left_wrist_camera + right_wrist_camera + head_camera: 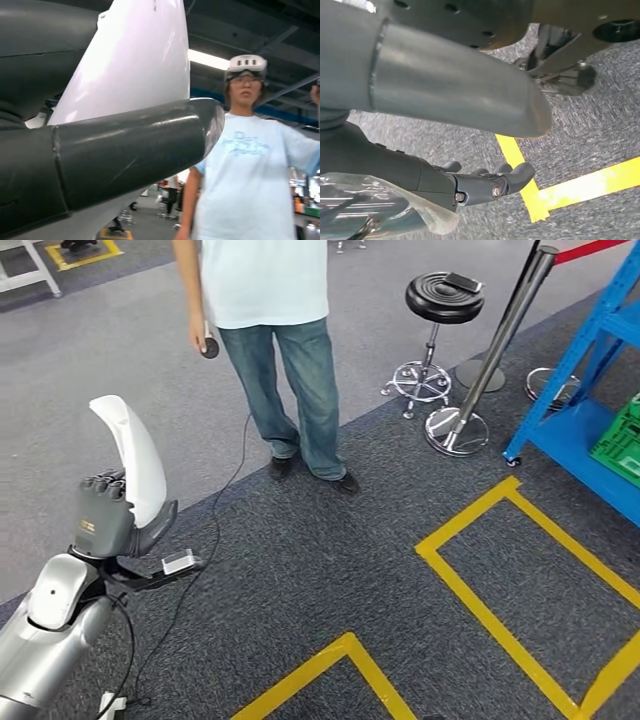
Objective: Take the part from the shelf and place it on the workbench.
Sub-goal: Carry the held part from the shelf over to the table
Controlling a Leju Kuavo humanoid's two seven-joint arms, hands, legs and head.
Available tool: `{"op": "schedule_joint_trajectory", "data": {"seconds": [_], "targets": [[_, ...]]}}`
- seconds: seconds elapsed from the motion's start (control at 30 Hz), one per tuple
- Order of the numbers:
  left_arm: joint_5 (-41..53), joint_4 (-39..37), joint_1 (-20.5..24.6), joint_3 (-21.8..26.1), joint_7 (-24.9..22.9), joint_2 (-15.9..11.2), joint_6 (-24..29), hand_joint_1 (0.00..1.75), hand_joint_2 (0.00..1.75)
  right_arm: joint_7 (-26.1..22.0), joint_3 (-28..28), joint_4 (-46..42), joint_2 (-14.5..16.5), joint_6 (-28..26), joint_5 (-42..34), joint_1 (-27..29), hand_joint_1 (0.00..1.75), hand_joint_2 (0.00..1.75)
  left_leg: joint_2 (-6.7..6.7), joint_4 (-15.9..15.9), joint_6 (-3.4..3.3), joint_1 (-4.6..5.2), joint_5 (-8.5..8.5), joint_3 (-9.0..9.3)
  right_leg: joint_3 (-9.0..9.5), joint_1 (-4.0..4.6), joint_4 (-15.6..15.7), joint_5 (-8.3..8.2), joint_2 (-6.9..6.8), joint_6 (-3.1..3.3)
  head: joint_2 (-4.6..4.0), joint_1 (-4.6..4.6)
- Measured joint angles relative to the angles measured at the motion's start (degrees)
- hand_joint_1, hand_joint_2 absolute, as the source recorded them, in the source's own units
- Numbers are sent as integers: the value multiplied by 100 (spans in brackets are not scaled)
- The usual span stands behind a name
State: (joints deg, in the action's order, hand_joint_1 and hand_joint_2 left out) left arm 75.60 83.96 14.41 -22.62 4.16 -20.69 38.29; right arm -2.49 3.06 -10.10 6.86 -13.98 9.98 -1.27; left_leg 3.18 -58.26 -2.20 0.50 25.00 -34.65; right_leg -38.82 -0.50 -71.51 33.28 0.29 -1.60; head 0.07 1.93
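The part (pixel 134 455) is a white, curved, glossy shell. My left hand (pixel 106 515) grips its lower end and holds it upright at the left of the head view, above the carpet. In the left wrist view the white part (pixel 139 55) lies against the palm with the grey thumb (pixel 132 145) pressed across it. My right hand (pixel 406 170) hangs over the carpet with its thumb and dark fingers (pixel 490 185) apart and nothing in them.
A person (pixel 279 360) wearing a headset stands close ahead, holding a small controller. A blue shelf (pixel 596 390) with a green crate (pixel 620 445) stands at the right, beside a black stool (pixel 444 298) and a chrome post (pixel 483 370). Yellow tape (pixel 490 610) marks the carpet; a cable (pixel 204 550) trails across it.
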Motion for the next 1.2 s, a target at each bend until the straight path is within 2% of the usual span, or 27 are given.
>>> {"op": "schedule_joint_trajectory", "data": {"seconds": [0.07,0.1,0.13,0.2,0.23,0.3,0.33,0.37,0.4,0.43,0.47,0.5,0.53,0.6,0.67,0.73,0.8,0.87,0.9,0.93,0.97,1.0,1.03,1.07,1.1,1.17,1.2], "targets": [[0,28,2,5,0,1,0,175,0,13,0,2,-5,9,3,-1,0,0,160,-45,35,-5,23,-12,304,-33,764,-402,212,3,1,-1],[1,41,6,7,0,3,1,175,0,18,0,3,-7,12,3,-6,0,0,232,-68,62,-10,28,-32,436,-47,1035,-490,318,5,1,2],[2,52,8,8,0,3,1,175,0,25,1,5,-7,14,3,-12,0,0,298,-84,93,-16,27,-56,515,-53,1180,-503,389,8,2,3],[6,63,2,10,1,-4,2,175,0,38,1,7,-8,8,3,-22,0,0,427,-82,155,-40,1,-93,579,-41,1233,-483,330,44,2,9],[7,64,-6,11,0,-13,3,175,0,42,1,7,-9,0,2,-26,0,0,389,-95,184,-43,11,-103,594,-40,1254,-494,267,74,2,11],[7,65,7,15,0,-29,4,175,0,38,0,7,-12,-41,2,-27,0,0,103,-350,236,-34,177,-213,627,-45,1296,-511,132,142,2,44],[8,65,16,14,0,-27,4,175,0,29,0,7,-13,-67,2,-25,0,0,-84,-649,260,-36,339,-344,639,-39,1306,-508,59,169,1,58],[8,65,25,13,1,-24,4,175,0,4,0,7,-13,-103,2,-19,0,0,-193,-1021,284,-47,516,-515,646,-30,1309,-497,-17,191,1,72],[8,65,22,11,0,-15,5,175,0,-37,0,7,-13,-138,1,-11,0,0,-231,-1369,302,-63,653,-678,650,-24,1309,-487,-95,204,0,72],[9,64,11,9,0,-7,7,175,0,-100,-1,7,-13,-180,1,-3,0,0,-247,-1595,314,-79,708,-785,655,-20,1309,-476,-175,211,0,72],[10,64,1,9,-1,0,12,175,0,-186,-2,7,-13,-221,-1,2,0,0,-257,-1619,321,-89,659,-796,661,-17,1308,-464,-251,211,0,73],[12,64,-6,8,-1,9,17,175,0,-295,-4,6,-13,-261,-3,3,0,0,-284,-1434,320,-95,515,-702,675,-15,1308,-451,-325,205,0,73],[16,66,-9,8,-2,16,25,175,0,-427,-8,5,-13,-300,-6,2,0,0,-351,-1086,311,-94,314,-522,696,-14,1308,-433,-395,195,0,72],[37,84,-16,9,-5,26,44,175,0,-752,-20,3,-13,-377,-16,0,0,0,-612,-378,262,-38,75,-151,742,5,1306,-391,-515,152,0,73],[67,133,-57,20,-19,32,68,175,0,-1102,-42,2,-13,-469,-32,-1,0,0,-743,-100,195,32,77,-22,774,29,1306,-353,-644,96,1,71],[107,209,-164,55,-44,31,84,175,0,-1411,-61,-2,-11,-592,-46,-5,0,0,-629,-60,127,37,75,-20,795,25,1314,-312,-735,36,1,71],[150,292,-262,96,-65,26,98,175,0,-1638,-69,-9,-11,-714,-52,-14,0,0,-498,-5,60,0,52,10,721,-2,1132,-172,-484,-15,0,57],[178,361,-318,115,-76,37,109,175,0,-1792,-84,-13,-11,-801,-56,-8,0,0,-359,19,12,-28,40,23,401,-19,495,128,-134,-40,1,29],[192,385,-348,121,-78,46,109,175,0,-1850,-97,-13,-11,-828,-59,4,0,0,-280,17,-3,-31,41,22,182,-19,98,270,-67,-46,1,21],[205,405,-389,126,-79,56,109,175,0,-1896,-111,-13,-11,-844,-63,18,0,0,-197,14,-7,-31,44,24,-6,-18,-203,333,-46,-51,1,22],[216,423,-428,132,-79,62,109,175,0,-1927,-127,-13,-11,-851,-67,29,0,0,-110,11,-7,-32,46,28,-112,-18,-308,281,-40,-53,0,22],[225,437,-458,139,-79,66,109,175,0,-1947,-140,-13,-11,-853,-69,35,0,0,-21,5,-1,-36,51,35,-113,-21,-194,122,-26,-51,0,24],[228,451,-477,146,-79,69,108,175,0,-1959,-151,-13,-11,-854,-72,36,0,0,67,-5,12,-44,61,42,-14,-28,117,-115,21,-50,0,23],[230,467,-486,155,-79,73,108,175,0,-1968,-161,-13,-11,-855,-72,35,0,0,149,-21,34,-52,75,42,130,-45,504,-335,145,-50,0,21],[230,480,-486,165,-80,75,109,175,0,-1974,-169,-13,-11,-856,-73,36,0,0,229,-54,65,-54,96,29,289,-70,859,-471,288,-50,0,24],[231,501,-494,183,-79,77,111,175,0,-1979,-186,-13,-11,-863,-75,36,0,0,372,-90,136,-67,105,-17,463,-90,1199,-534,469,-36,1,26],[232,508,-508,192,-79,76,112,175,0,-1980,-193,-13,-11,-868,-75,36,0,0,443,-94,170,-75,96,-37,498,-85,1228,-516,441,-17,1,27]]}}
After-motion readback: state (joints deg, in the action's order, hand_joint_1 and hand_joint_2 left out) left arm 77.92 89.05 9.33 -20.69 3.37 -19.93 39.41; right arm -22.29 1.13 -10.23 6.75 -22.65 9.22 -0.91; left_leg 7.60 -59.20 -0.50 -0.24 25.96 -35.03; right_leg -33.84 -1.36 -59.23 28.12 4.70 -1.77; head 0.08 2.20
